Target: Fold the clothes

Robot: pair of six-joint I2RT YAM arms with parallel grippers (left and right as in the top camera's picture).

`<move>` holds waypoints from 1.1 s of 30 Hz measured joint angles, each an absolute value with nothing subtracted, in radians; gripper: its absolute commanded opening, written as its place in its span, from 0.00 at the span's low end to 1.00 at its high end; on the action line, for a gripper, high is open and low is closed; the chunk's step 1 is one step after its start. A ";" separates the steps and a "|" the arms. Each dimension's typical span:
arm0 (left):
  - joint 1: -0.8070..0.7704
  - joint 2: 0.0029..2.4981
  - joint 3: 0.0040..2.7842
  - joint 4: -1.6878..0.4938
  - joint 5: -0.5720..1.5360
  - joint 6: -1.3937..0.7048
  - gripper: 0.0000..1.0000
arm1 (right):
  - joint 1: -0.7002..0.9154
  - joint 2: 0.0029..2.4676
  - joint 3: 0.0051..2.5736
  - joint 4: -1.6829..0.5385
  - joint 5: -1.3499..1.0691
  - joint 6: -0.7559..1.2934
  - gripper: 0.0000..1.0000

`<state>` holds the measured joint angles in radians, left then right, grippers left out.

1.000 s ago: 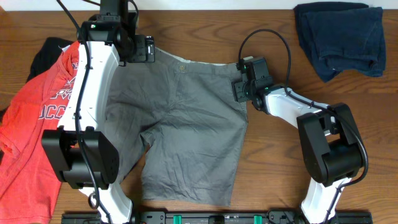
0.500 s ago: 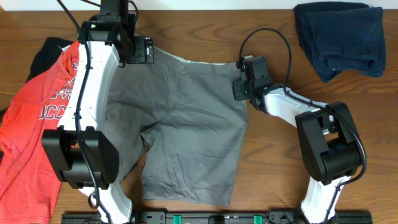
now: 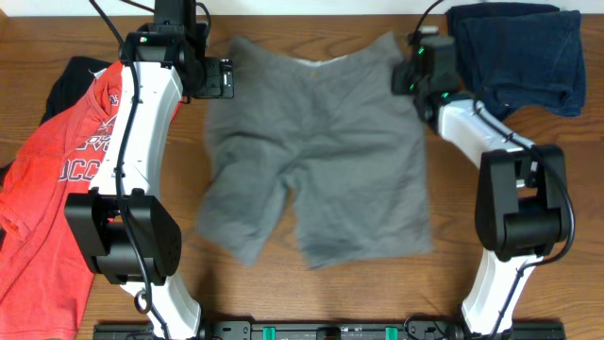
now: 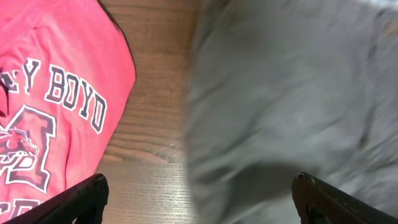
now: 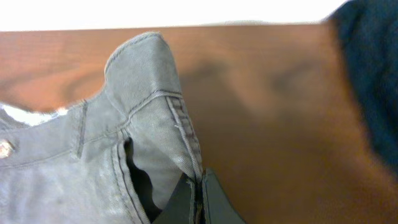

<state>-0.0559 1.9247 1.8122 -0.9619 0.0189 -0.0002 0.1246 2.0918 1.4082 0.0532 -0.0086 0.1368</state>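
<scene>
The grey shorts point(image 3: 321, 161) lie spread on the table with the waistband at the far side and the legs toward me. My right gripper point(image 3: 408, 74) is shut on the waistband's right corner; in the right wrist view the jaws point(image 5: 199, 196) pinch the seam edge of the shorts point(image 5: 118, 137) and the corner stands up above them. My left gripper point(image 3: 225, 78) hangs open over the shorts' left edge. In the left wrist view its fingers point(image 4: 87, 194) straddle bare wood and blurred grey cloth point(image 4: 286, 93), gripping nothing. A red white-lettered T-shirt point(image 3: 57, 198) lies at the left.
A black garment point(image 3: 68, 80) sticks out from under the red T-shirt point(image 4: 56, 87) at the far left. A navy garment point(image 3: 519, 57) is heaped at the far right corner, close to my right arm, and shows as a dark blur point(image 5: 373, 81). The table's far edge runs just behind the waistband.
My right gripper has shut on the waistband's right corner and dragged it right and toward the far edge. The whole shorts slid right with it. The left arm has stayed still.
</scene>
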 measured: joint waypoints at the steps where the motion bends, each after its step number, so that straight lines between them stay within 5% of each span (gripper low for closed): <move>1: -0.056 1.925 1.810 -0.962 0.019 0.000 0.95 | 0.112 2.115 1.444 0.045 -0.012 0.129 0.01; 2: -0.056 1.925 1.806 -0.962 0.019 0.000 0.95 | 0.105 2.132 1.467 0.038 -0.014 0.125 0.11; 4: -0.059 1.925 1.802 -0.962 0.019 0.000 0.95 | 0.093 2.181 1.528 -0.013 -0.019 0.118 0.63; 8: -0.062 1.925 1.794 -0.961 0.019 0.000 0.95 | 0.092 2.230 1.581 -0.151 -0.048 0.089 0.97; 18: -0.062 2.023 1.793 -1.096 0.125 0.004 0.94 | 0.101 2.170 1.661 -0.598 -0.222 0.029 0.99; 23: -0.062 2.117 1.789 -1.183 0.232 0.048 0.84 | 0.128 2.116 1.672 -0.728 -0.252 0.002 0.90; 27: -0.065 2.162 1.789 -1.197 0.310 0.075 0.61 | 0.141 2.110 1.673 -0.768 -0.259 -0.009 0.87; 30: -0.078 2.173 1.786 -1.192 0.364 0.082 0.33 | 0.142 2.110 1.673 -0.775 -0.258 -0.010 0.87; 33: -0.110 2.173 1.784 -1.172 0.402 0.088 0.26 | 0.142 2.110 1.673 -0.785 -0.258 -0.011 0.87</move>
<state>-0.1104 2.1731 1.7840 -1.1717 0.4023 0.0883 0.1417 2.1101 1.6730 -0.7849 -0.2581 -0.0113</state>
